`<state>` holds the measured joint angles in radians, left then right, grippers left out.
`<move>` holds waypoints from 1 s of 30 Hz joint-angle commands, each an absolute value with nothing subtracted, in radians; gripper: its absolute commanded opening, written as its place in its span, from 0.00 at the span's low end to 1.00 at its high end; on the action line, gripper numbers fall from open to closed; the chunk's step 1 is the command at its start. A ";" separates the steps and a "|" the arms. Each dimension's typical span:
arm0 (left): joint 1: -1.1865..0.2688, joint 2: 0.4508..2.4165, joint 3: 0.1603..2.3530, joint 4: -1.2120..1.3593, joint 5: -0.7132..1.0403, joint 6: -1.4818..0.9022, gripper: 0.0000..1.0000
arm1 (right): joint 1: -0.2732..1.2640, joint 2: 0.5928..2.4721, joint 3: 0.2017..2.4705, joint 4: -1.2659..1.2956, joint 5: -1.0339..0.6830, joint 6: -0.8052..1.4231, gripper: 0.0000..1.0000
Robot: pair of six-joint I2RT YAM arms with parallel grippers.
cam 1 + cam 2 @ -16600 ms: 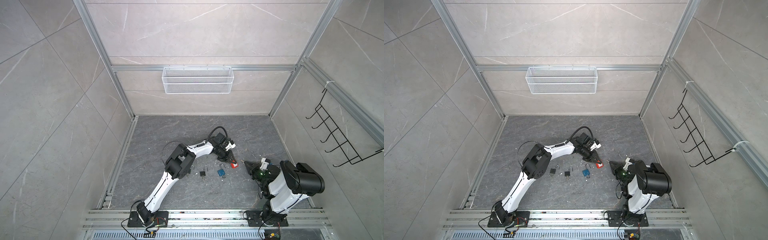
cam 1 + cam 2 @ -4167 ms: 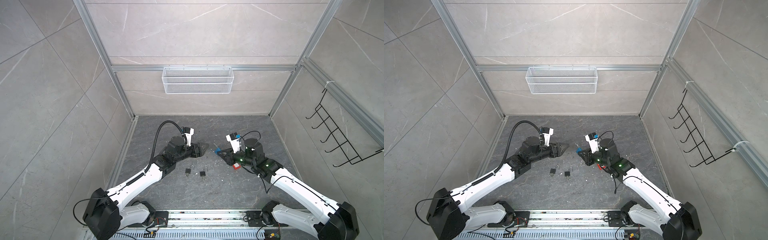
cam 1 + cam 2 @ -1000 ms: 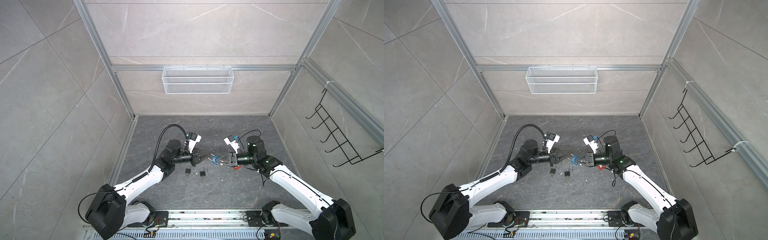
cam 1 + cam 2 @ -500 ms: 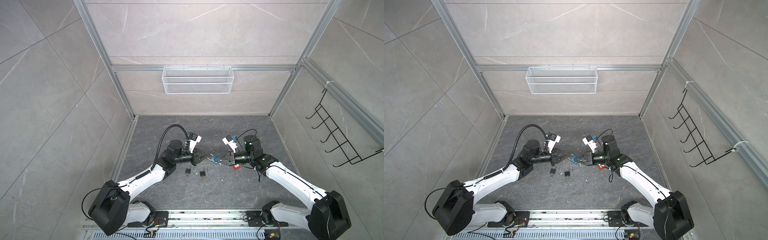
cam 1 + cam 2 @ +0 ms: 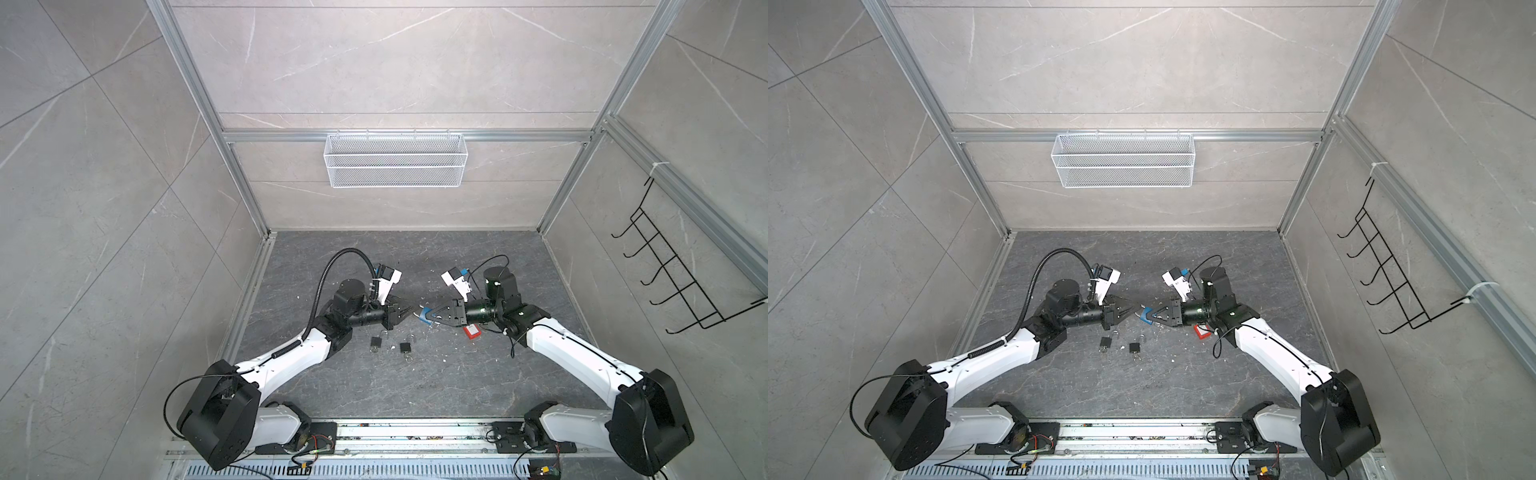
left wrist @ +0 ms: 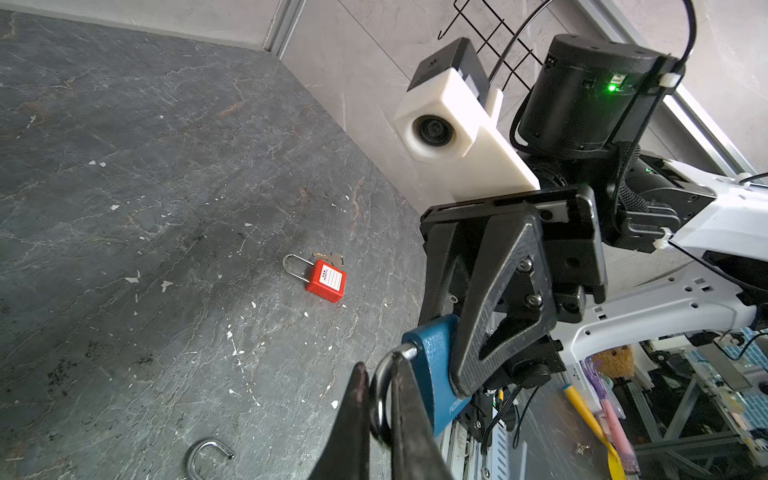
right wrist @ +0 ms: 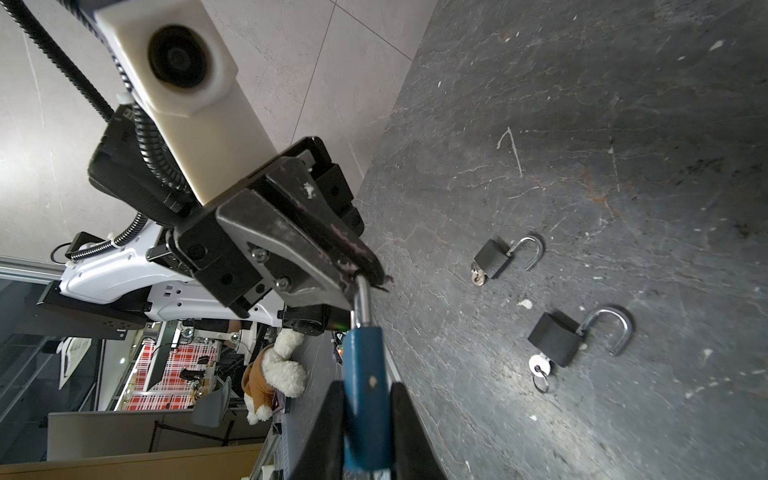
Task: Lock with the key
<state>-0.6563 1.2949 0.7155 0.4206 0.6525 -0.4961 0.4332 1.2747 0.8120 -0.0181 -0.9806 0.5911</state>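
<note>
Above the grey stone bench [image 5: 415, 386] in the tiled cell, the right jaws clamp the blue padlock [image 5: 424, 318] by its body. The left jaws, nearly shut, have closed the last gap and now touch its shackle [image 7: 362, 291], seemingly ready to press it home.

Open floor [image 5: 415, 386] around two black padlocks [image 5: 376, 341]

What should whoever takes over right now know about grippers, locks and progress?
Right gripper: shut on blue padlock body, held off the floor.
Left gripper: shut on its shackle.
Floor: two black padlocks, shackles open, keys inserted; red padlock near the right gripper.
Done: blue padlock picked up, held between both grippers.
To do: lock it with the key; its key isn't visible.
</note>
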 commanded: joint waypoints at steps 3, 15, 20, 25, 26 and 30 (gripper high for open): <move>-0.777 1.276 0.751 0.528 0.958 -0.531 0.00 | 0.451 1.313 0.859 0.140 -0.831 0.588 0.00; -0.746 1.223 0.719 0.536 0.940 -0.547 0.15 | 0.432 1.282 0.804 0.161 -0.885 0.579 0.00; -0.747 1.240 0.710 0.594 0.965 -0.587 0.23 | 0.428 1.287 0.799 0.178 -0.887 0.582 0.00; -0.744 1.248 0.706 0.613 0.970 -0.607 0.00 | 0.421 1.292 0.797 0.177 -0.887 0.582 0.00; -0.744 1.248 0.703 0.622 0.969 -0.611 0.00 | 0.418 1.292 0.796 0.176 -0.887 0.582 0.00; -0.731 1.247 0.683 0.676 0.928 -0.650 0.00 | 0.406 1.287 0.786 0.191 -0.887 0.599 0.01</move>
